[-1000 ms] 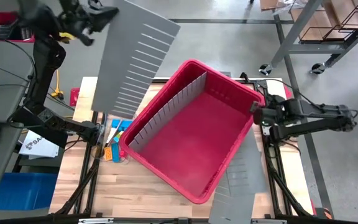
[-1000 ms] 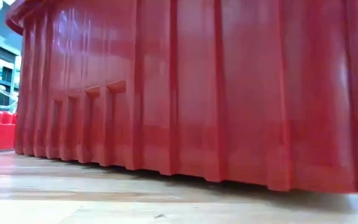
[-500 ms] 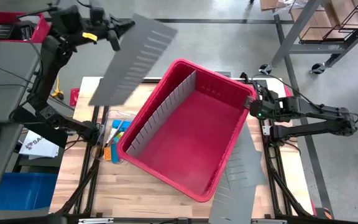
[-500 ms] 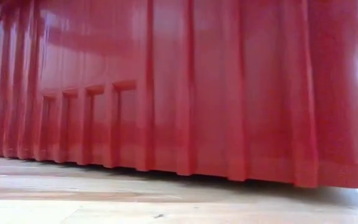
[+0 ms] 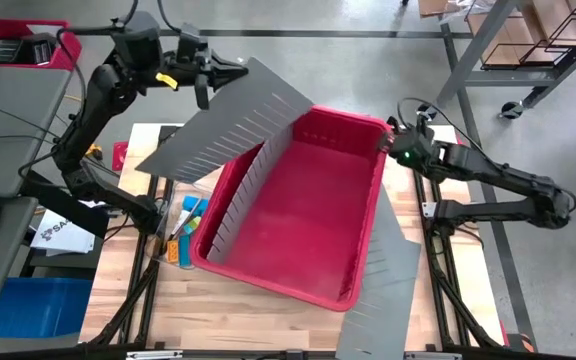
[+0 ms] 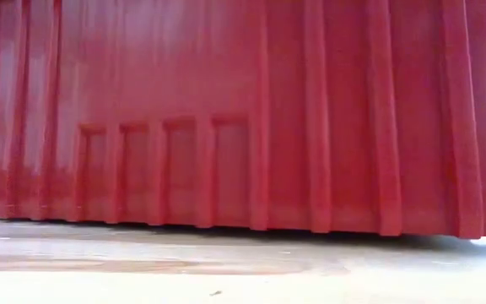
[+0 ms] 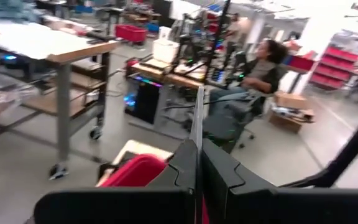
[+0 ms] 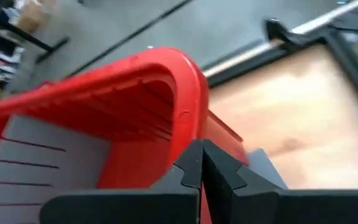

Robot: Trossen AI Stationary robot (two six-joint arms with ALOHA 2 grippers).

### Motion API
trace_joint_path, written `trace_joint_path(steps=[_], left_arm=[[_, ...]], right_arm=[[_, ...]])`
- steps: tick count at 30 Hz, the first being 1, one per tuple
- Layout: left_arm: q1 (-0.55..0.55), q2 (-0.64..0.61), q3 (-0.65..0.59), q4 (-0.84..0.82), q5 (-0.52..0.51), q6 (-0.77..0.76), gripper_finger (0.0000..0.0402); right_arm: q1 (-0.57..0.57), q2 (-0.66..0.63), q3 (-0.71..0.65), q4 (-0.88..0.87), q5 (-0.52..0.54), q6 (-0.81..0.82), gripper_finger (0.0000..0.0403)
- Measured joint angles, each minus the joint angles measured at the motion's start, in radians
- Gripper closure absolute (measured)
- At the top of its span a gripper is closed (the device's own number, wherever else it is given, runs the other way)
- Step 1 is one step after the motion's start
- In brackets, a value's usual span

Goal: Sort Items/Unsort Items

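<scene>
Several items, blue, orange and yellow pieces, lie on the table left of the large red bin. My left gripper is above the table's far left, shut on a grey slotted divider panel. My right gripper is shut on the bin at its far right corner. The bin stands on the table and fills the low view. A second grey divider stands along the bin's left wall. My left gripper pinches the panel's far edge between its two fingers, coming about level from the table's left. The panel is lifted clear of the table and slants down toward the near left, over the bin's far left corner; whether it touches the bin I cannot tell. My right gripper pinches the bin's rim at the far right corner between its two fingers, slanting down from the table's right. The bin's base rests on the table.
Another grey slotted panel lies on the table at the bin's right side, partly under it. A small red thing sits at the table's left edge. A person sits at a desk in the room beyond.
My left gripper has come down and toward the table's right with the grey panel, which has swung over the bin's far left corner. My right gripper has gone toward the far edge, dragging the bin's corner; the bin has turned about on the table and now sits squarer to the edges.
</scene>
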Motion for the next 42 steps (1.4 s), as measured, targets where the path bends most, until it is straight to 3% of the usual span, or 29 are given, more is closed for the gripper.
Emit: trace_joint_path(steps=[8,13,19,26,29,32,37,42], left_arm=[[-0.081,0.002,0.000,0.107,-0.010,-0.060,0.0401],[-0.120,0.014,0.001,0.196,-0.023,-0.106,0.0401],[-0.189,0.088,0.001,0.269,-0.022,-0.139,0.0402],[-0.222,0.174,0.001,0.296,-0.023,-0.137,0.0401],[-0.217,0.196,0.001,0.312,-0.024,-0.133,0.0401],[-0.206,0.208,0.000,0.314,-0.023,-0.132,0.0401],[-0.195,0.213,0.000,0.310,-0.024,-0.133,0.0401],[-0.201,0.227,0.000,0.292,0.014,-0.151,0.0401]], right_arm=[[-0.127,0.138,0.002,0.382,-0.222,-0.232,0.0403],[-0.160,0.181,0.002,0.493,-0.357,-0.313,0.0403],[-0.194,0.171,0.002,0.595,-0.545,-0.400,0.0403],[-0.198,0.084,0.002,0.604,-0.597,-0.468,0.0403],[-0.199,0.018,0.002,0.641,-0.699,-0.510,0.0403],[-0.195,-0.050,0.007,0.718,-0.805,-0.481,0.0403],[-0.116,-0.091,0.135,0.746,-0.823,-0.514,0.0397],[0.011,-0.005,0.324,0.713,-0.814,-0.684,0.0334]])
